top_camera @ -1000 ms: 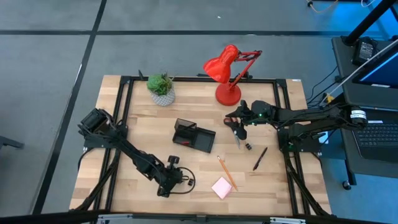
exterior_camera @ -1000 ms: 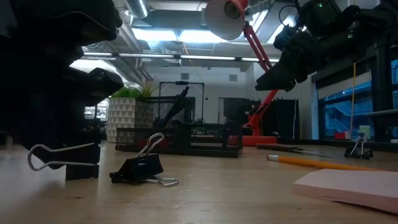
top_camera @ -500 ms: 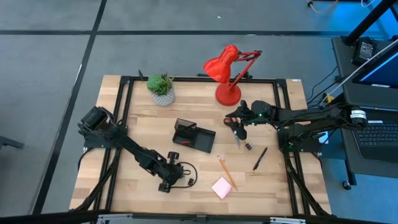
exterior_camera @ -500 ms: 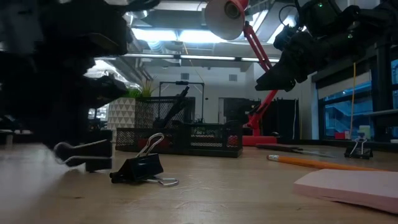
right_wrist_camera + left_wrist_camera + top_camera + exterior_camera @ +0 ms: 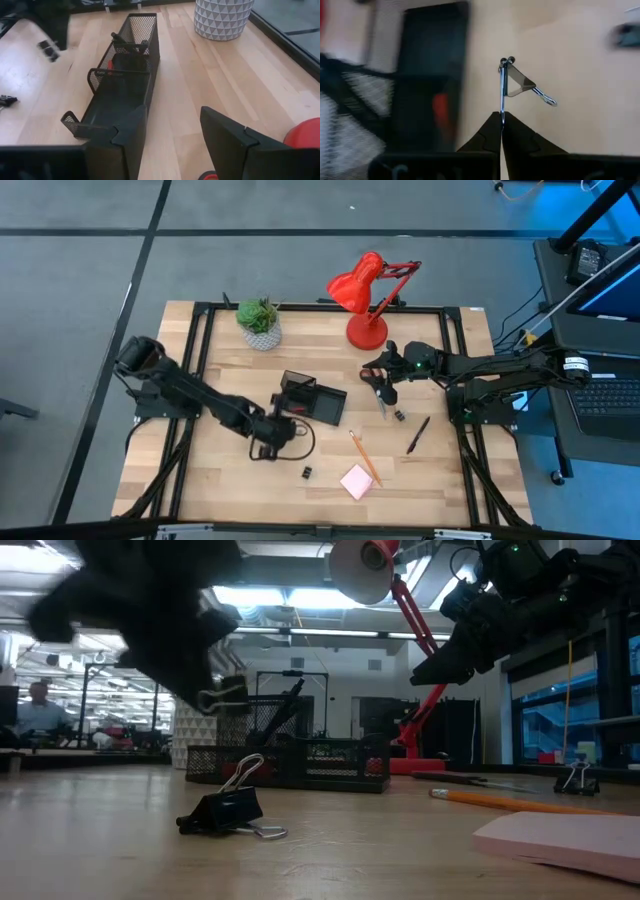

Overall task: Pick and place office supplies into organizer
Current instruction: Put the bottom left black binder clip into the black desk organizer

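Note:
My left gripper (image 5: 501, 126) is shut on a small black binder clip (image 5: 517, 82) and holds it in the air just near-left of the organizer (image 5: 312, 398), a low black mesh tray with a red eraser (image 5: 439, 107) inside. In the low view the clip (image 5: 222, 697) hangs well above the table. A second binder clip (image 5: 230, 812) lies on the wood near the front edge. My right gripper (image 5: 170, 135) hovers open above the table to the right of the organizer, over scissors (image 5: 381, 398), with nothing between its fingers. My left gripper pinches the clip by one of its wire handles (image 5: 502, 107) between the tips of its two fingers. The fingers slant down from the table's left side. The clip's body sticks out beyond the fingertips, lifted clear of the table.
An orange pencil (image 5: 362, 458) and a pink sticky pad (image 5: 357, 481) lie near the front. A black pen (image 5: 418, 434) and another clip (image 5: 398, 416) lie to the right. The red lamp (image 5: 362, 292) and the potted plant (image 5: 260, 322) stand at the back.
My left gripper has risen from the near edge and swung toward the far edge and the organizer, tipping as it went. The clip it holds has come off the table and is now lifted clear. The second clip has stayed where it lay.

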